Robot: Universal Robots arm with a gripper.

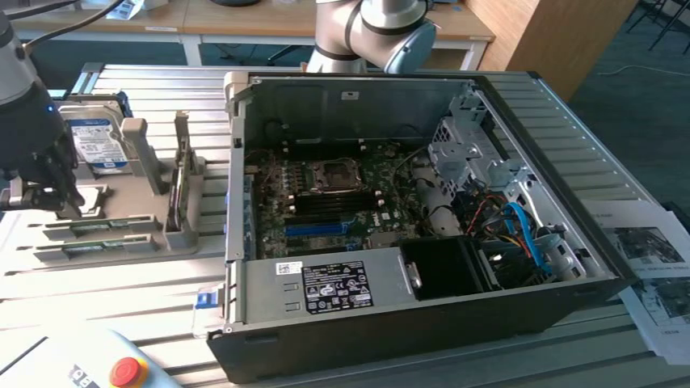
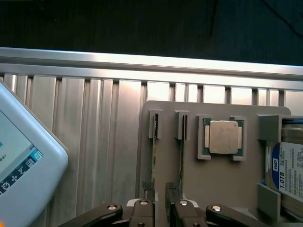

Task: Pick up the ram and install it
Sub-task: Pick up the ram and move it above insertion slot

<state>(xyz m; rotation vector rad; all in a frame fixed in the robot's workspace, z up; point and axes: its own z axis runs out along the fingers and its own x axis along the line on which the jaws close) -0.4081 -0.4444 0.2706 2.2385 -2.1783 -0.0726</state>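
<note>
The gripper [image 2: 160, 188] is held narrowly open over the grey holder [image 2: 222, 179]. The ram [image 2: 155, 161] is in line with its left finger, with a 2nd stick [image 2: 181, 161] just outside the right one.

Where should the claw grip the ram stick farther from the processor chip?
I'd grip the ram mid-length on its two flat faces, coming straight down from above. It stands on edge in the gray holder, its end caught in a slotted post, so only the long top edge is free.

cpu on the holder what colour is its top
The cpu top is silver, rim green; best in wrist view.
</note>
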